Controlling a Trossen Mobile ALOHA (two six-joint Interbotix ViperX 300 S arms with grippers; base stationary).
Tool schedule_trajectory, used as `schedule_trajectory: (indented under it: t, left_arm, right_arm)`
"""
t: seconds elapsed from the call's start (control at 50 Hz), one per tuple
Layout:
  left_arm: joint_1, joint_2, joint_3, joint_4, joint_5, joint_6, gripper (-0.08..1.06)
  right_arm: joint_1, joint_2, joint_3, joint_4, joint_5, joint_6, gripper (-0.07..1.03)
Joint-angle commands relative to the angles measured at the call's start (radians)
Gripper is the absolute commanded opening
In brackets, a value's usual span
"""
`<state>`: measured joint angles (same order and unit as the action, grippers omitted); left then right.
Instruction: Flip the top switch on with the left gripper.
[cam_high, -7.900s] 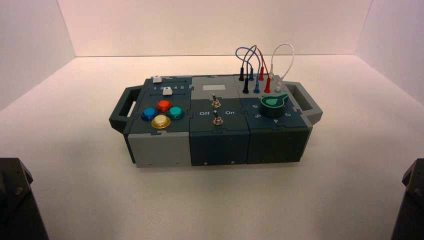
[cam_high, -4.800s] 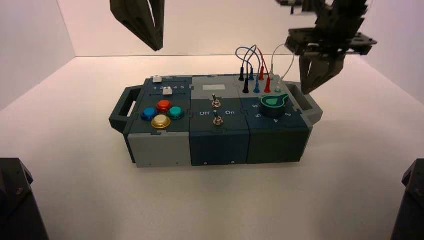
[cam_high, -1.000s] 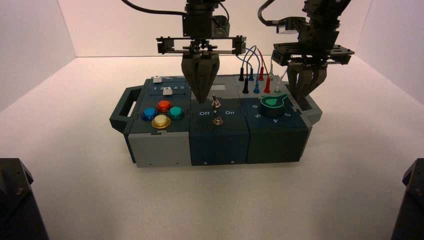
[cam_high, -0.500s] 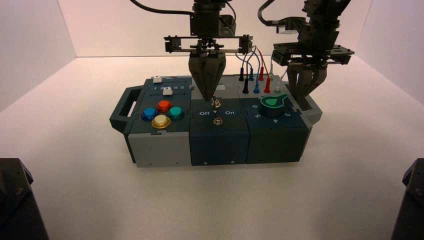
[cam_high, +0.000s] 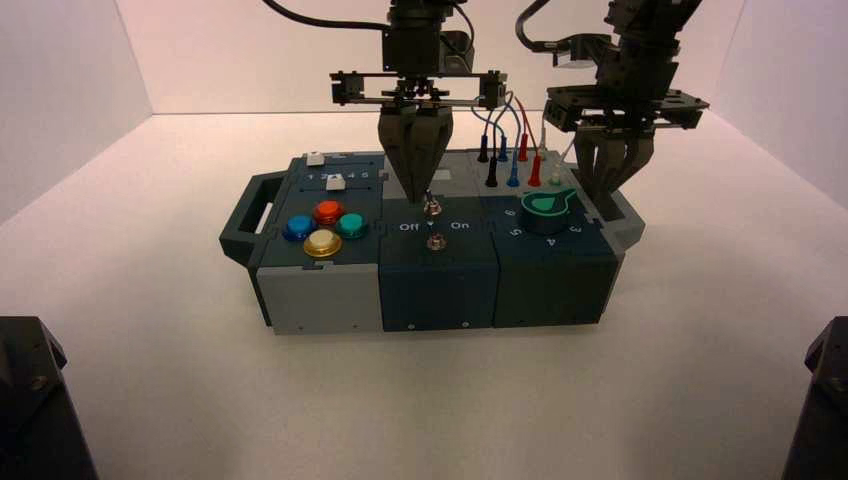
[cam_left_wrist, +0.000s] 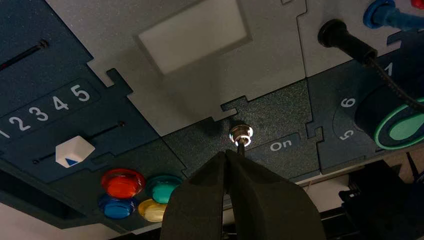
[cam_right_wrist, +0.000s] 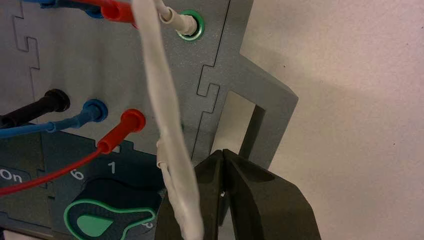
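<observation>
The top switch (cam_high: 432, 205) is a tiny silver toggle on the box's dark middle panel, the farther of two alike. In the left wrist view the top switch (cam_left_wrist: 241, 134) stands just left of the "On" lettering, its thin lever reaching toward my fingertips. My left gripper (cam_high: 419, 194) hangs point-down, shut into a wedge, its tip right beside the lever on the "Off" side. The left gripper (cam_left_wrist: 227, 153) holds nothing. The nearer switch (cam_high: 436, 241) is hidden behind the fingers in the left wrist view.
My right gripper (cam_high: 608, 193) hovers shut over the box's right handle (cam_right_wrist: 260, 107), beside the white wire (cam_right_wrist: 162, 110) and the green knob (cam_high: 548, 205). Coloured buttons (cam_high: 323, 226) and white sliders (cam_high: 335, 181) fill the left panel. Plugged wires (cam_high: 505, 150) rise behind the knob.
Over the last second my left gripper has slid right, from above the "Off" lettering to the top switch's lever. The right gripper has stayed still.
</observation>
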<state>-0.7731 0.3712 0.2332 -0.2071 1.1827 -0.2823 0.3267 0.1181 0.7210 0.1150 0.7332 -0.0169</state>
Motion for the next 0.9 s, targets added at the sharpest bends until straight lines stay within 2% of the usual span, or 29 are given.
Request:
schedule_trajectory:
  t: [0.02,0.9]
  left_arm:
    - [-0.028,-0.023,-0.037,-0.005,0.012,-0.005,-0.03]
    - [-0.055,-0.005,-0.055,-0.005,0.031,-0.005,-0.03]
  right_arm:
    - [0.011,0.009,0.003,-0.003,-0.005,-0.008,-0.02]
    - [0.011,0.006,0.002,-0.003,-0.002,-0.008,-0.02]
